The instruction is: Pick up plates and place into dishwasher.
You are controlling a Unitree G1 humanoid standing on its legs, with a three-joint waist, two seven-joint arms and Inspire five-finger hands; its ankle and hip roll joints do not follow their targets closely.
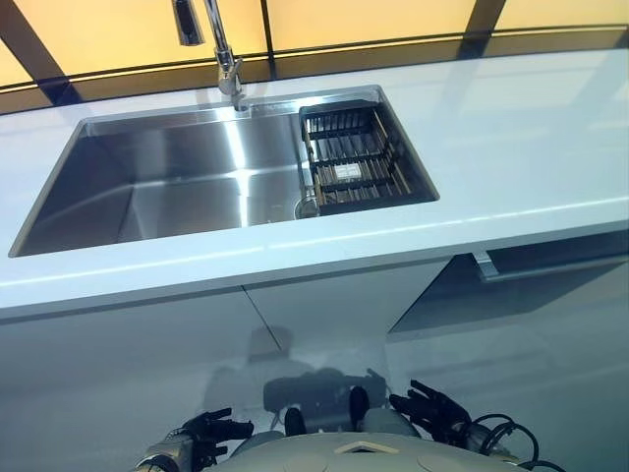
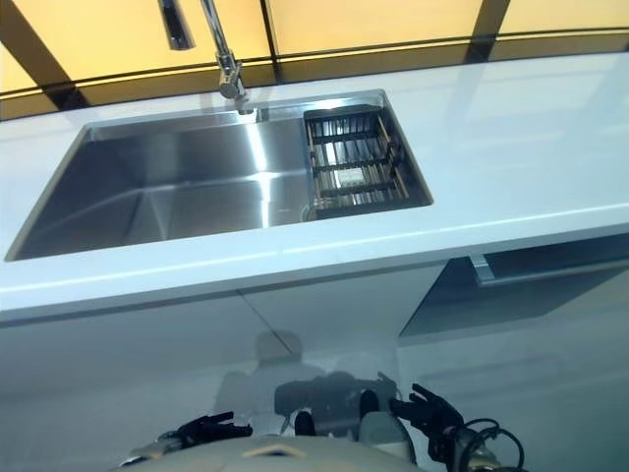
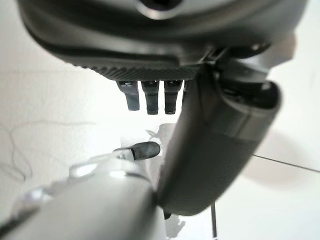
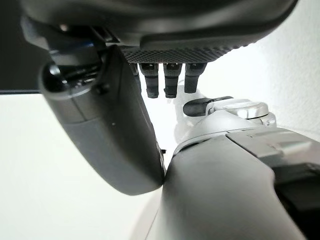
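1. White desk point(image 1: 511, 147) runs across the head views, with a stainless sink point(image 1: 147, 187) set into it.
2. Chrome faucet point(image 1: 221, 49) stands at the sink's far rim, spout reaching toward the upper left.
3. Dark wire rack point(image 1: 356, 159) sits inside the sink at its right end, touching the right wall; a round drain point(image 1: 308, 207) shows just beside the rack's near left corner.
4. No plates can be seen in the sink, on the desk or in either robot hand; rack slots look bare.
5. Below the desk: white cabinet fronts point(image 1: 128, 364) with a seam between two panels. To the right, a darker panel point(image 1: 511, 295) stands upright under the desk edge, with a metal handle bar point(image 1: 550, 265) along its top. Cannot tell if it is the dishwasher door.
6. Left robot hand point(image 1: 211, 430) hangs low at the bottom edge, well below the desk, fingers relaxed and spread, holding nothing. Its wrist view shows fingers point(image 3: 150, 97) straight in a row, thumb apart.
7. Right robot hand point(image 1: 432, 410) hangs low at the bottom right, fingers splayed, empty. Its wrist view shows fingers point(image 4: 167, 80) straight, thumb apart.
8. No readable writing, labels or brand marks on any surface.
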